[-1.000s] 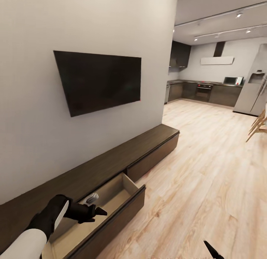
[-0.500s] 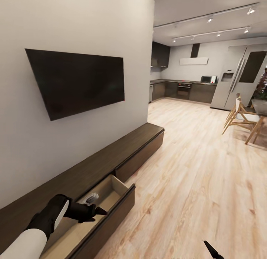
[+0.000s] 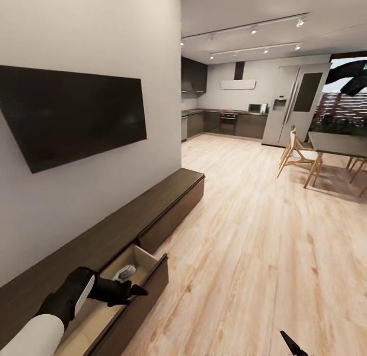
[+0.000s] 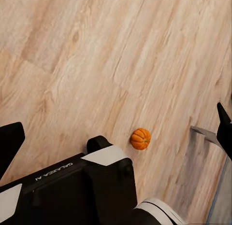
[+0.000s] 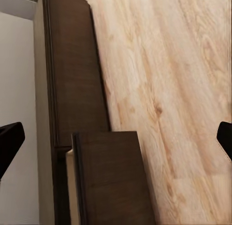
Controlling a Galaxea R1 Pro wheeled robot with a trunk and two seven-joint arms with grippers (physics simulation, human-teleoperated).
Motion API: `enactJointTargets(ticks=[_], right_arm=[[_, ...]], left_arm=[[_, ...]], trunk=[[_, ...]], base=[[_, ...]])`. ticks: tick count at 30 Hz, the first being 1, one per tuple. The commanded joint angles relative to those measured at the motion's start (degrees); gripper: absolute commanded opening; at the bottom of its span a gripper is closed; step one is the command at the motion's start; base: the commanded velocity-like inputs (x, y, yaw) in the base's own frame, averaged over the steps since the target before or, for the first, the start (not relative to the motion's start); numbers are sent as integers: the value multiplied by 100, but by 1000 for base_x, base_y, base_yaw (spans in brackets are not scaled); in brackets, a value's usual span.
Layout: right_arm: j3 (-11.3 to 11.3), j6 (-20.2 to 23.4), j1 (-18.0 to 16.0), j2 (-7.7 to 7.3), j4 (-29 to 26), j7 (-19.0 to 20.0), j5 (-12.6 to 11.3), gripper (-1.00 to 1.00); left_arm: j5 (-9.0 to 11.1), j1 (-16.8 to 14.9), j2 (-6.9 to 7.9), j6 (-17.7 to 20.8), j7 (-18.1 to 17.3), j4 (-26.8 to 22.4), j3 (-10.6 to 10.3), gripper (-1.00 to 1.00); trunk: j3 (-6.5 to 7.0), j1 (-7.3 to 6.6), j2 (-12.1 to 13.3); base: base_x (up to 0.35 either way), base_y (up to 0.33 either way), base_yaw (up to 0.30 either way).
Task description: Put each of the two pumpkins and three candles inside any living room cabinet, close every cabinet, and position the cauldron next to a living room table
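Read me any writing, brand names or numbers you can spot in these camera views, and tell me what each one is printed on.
"GALAXEA A": white lettering on the black robot body in the left wrist view; anything after the "A" is too small to read.
No other readable text: the TV, cabinet and kitchen appliances show none.

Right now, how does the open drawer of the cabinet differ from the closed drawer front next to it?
The open drawer is pulled out over the floor, while the closed drawer front sits flush with the cabinet. The open drawer shows a pale beige inside; the closed drawer front hides its inside. Both have plain dark-brown fronts without handles.
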Motion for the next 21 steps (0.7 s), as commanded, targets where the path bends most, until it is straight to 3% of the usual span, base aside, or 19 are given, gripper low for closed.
enactJointTargets(ticks=[1,21], right_arm=[[-9,60,-6,0,5,20,-54,100],[-9,69,-6,0,7,9,-54,100]], left_arm=[[-16,-1,-1,41,-25,-6,18,100],[-16,-1,0,41,-34,-6,25,100]], trunk=[[-6,0,-3],[-6,0,-3]], base=[[0,0,-289],[0,0,-289]])
